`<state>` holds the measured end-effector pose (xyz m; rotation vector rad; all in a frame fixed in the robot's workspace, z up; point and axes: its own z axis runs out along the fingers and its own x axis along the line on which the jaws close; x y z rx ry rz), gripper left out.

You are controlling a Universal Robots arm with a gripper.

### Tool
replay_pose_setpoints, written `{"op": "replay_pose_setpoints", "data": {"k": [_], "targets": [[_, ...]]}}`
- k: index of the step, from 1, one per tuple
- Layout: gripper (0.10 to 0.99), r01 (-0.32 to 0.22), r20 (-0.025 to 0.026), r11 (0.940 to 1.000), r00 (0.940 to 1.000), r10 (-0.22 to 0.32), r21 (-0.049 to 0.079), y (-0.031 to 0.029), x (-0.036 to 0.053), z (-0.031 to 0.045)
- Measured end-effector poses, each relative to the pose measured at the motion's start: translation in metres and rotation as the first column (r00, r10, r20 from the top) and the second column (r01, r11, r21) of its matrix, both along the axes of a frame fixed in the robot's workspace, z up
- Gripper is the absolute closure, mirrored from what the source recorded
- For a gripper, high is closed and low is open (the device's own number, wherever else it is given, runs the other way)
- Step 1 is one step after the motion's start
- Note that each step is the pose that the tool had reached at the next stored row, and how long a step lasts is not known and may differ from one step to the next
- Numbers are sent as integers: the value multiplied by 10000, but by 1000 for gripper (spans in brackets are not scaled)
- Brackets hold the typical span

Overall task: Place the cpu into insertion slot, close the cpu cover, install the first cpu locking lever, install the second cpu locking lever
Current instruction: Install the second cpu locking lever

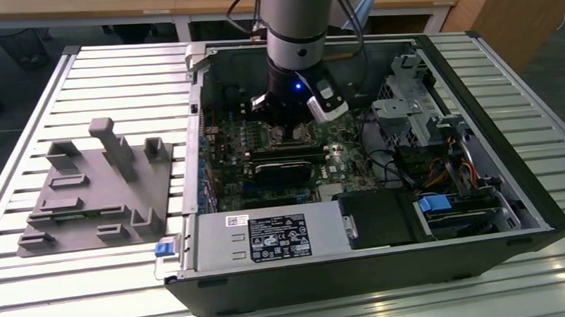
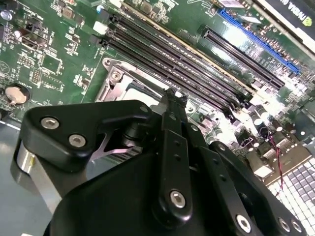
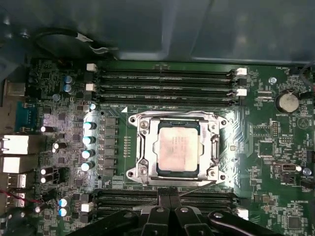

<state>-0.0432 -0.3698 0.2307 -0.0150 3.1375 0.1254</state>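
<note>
The cpu (image 3: 178, 148) sits in the insertion slot (image 3: 147, 173) on the green motherboard (image 1: 344, 167), which lies inside the open computer case (image 1: 510, 214). In the exterior view the arm reaches straight down into the case, and the gripper (image 1: 289, 133) hangs low over the board toward the far side, above the socket area, with a grey parts tray (image 1: 95, 190) well apart on the exterior view's left. In the second wrist view the gripper's black linkage stands just above the socket's metal corner (image 2: 114, 74), beside the long black memory slots (image 2: 177, 61); the fingertips look drawn close together with nothing between them. In the first wrist view the chip shows a square silvery-beige top, lying flat and square to the board, and the cpu cover (image 3: 172, 118) appears to lie down around it — its window framing the chip. The fingertips meet at the socket's edge, beside a thin locking lever (image 3: 197, 186) — I judge that lever the nearest part.
</note>
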Motion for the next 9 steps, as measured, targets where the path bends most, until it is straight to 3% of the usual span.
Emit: {"op": "replay_pose_setpoints", "data": {"k": [7,9], "targets": [[980,8,-3,10000,10000,-7,68,-18,-35,-68],[980,7,-4,9999,10000,-7,137,-35,-49,-80]]}}
